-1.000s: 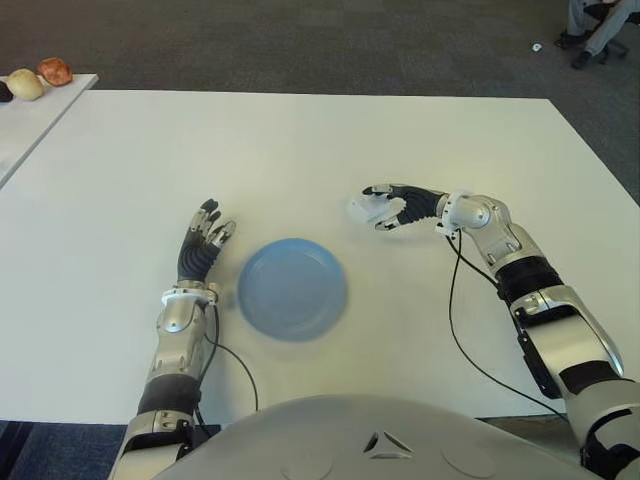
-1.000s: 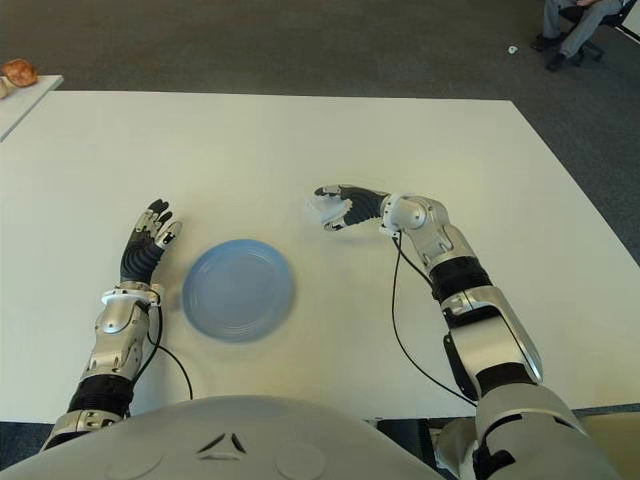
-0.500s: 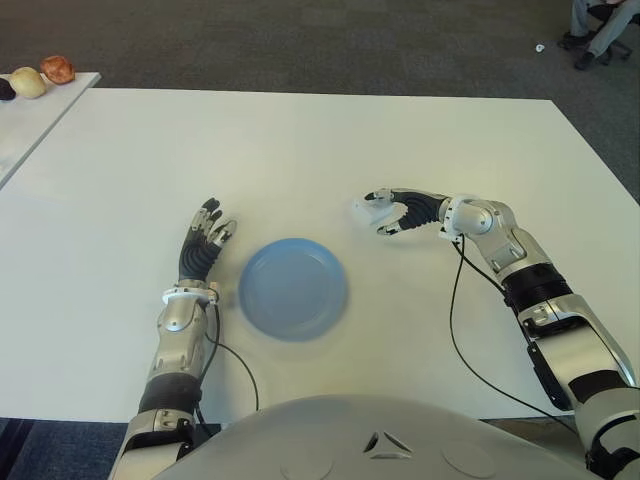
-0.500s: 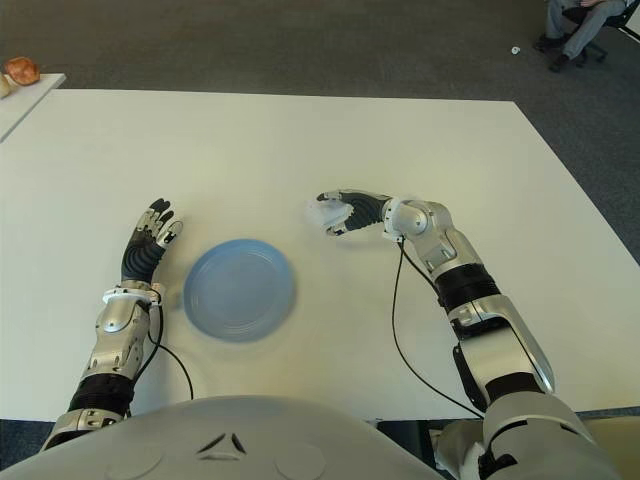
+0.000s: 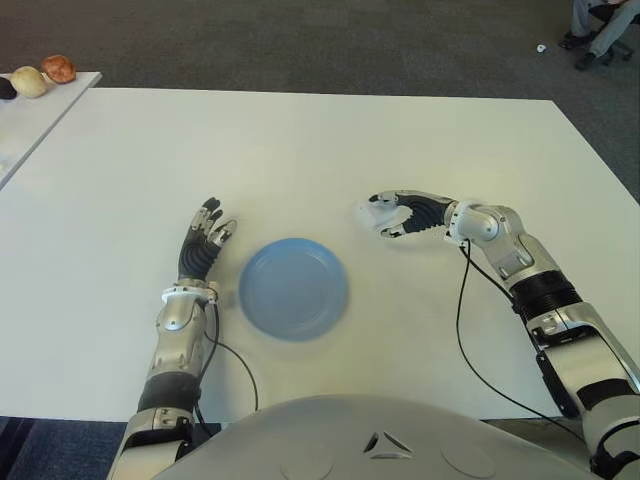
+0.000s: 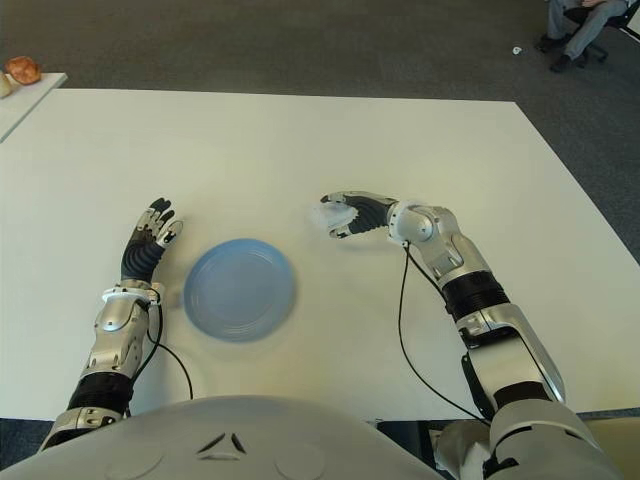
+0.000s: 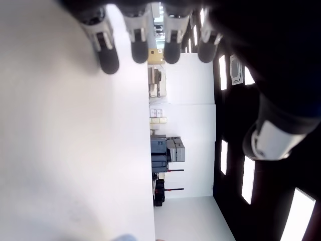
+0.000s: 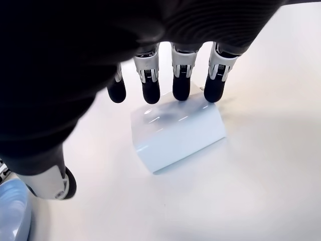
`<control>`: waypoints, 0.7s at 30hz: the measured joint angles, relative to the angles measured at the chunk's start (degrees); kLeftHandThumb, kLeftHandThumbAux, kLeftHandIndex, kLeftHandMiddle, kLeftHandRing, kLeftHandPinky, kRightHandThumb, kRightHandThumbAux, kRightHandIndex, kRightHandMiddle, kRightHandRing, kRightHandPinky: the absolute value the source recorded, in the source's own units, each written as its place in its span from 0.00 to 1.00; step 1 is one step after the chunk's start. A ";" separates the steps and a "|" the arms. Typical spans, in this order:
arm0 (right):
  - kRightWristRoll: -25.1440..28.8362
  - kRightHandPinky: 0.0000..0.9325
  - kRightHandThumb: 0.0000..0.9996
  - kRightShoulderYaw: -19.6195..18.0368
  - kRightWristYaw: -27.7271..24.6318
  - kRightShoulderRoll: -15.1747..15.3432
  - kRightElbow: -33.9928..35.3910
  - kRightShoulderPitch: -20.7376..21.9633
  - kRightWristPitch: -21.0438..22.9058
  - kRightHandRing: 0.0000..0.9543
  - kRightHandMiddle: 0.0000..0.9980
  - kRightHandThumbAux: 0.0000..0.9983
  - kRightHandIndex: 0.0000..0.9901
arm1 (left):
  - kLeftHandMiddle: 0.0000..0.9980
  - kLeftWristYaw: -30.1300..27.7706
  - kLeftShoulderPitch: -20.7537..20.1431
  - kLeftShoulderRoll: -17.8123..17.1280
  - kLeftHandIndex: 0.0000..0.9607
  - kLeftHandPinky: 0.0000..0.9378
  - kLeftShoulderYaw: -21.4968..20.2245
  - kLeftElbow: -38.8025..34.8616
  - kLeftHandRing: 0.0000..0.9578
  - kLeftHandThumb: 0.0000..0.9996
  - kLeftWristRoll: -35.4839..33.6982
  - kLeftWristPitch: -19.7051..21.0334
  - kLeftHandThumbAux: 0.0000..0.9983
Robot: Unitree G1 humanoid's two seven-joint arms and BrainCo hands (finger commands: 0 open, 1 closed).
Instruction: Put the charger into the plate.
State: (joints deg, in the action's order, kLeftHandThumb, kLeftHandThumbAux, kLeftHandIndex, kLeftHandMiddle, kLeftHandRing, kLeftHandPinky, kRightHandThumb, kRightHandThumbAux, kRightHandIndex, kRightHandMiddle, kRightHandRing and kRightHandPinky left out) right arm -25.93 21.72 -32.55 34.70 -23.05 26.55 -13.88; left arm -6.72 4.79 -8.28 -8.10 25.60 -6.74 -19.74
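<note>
Right hand (image 5: 405,214) now uncurled, spread over charger (image 8: 176,131) on table (image 5: 300,140), plate (image 5: 293,288) unmoved

I see the round blue plate (image 5: 293,288) on the white table (image 5: 300,140), just right of the left hand (image 5: 202,245). The white block charger (image 5: 376,213) lies right of it, apart, under the right hand (image 5: 410,212).
</note>
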 measured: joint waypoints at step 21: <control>-0.69 0.22 0.00 -1.47 8.62 -0.82 -0.79 -1.91 -3.14 0.24 0.19 0.64 0.00 | 0.05 -0.14 -0.71 -0.33 0.01 0.03 -0.01 0.88 0.03 0.00 0.04 -0.01 0.57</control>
State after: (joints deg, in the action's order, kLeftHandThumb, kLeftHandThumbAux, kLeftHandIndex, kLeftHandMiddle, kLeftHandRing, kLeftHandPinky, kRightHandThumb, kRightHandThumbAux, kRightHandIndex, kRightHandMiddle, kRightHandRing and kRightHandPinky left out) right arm -26.62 20.25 -23.93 33.88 -23.84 24.64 -17.03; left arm -6.87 4.08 -8.61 -8.11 26.48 -6.70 -19.75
